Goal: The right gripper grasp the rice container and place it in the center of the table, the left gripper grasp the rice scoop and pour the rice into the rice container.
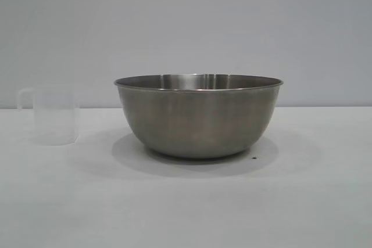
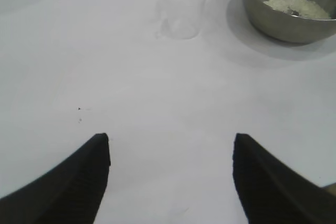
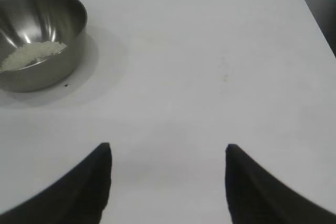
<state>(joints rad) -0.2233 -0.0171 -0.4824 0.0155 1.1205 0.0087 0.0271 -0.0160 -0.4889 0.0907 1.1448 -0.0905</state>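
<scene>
Steel rice container (image 1: 198, 117) stands mid-surface (image 1: 186, 213), with the rice (image 2: 297, 8) already lying in its bottom as a small off-white heap. We note the rice scoop (image 1: 51, 114) upright just beside it, toward the left edge of the surface, apart from the bowl and looking empty, though its frosted wall makes that hard to confirm.

Left gripper (image 2: 171, 148): jaws spread, holding nothing, low over bare surface, well short of the scoop. Right gripper (image 3: 168, 153): jaws spread, empty, over open surface toward the right edge, with the bowl off to its side.

Risks as we judge them:
- The scoop is light and nearly invisible against the white surface; an advancing left jaw could knock it over or push it into the bowl.
- A jaw catching the bowl's thin rim could tip it and scatter grains.
</scene>
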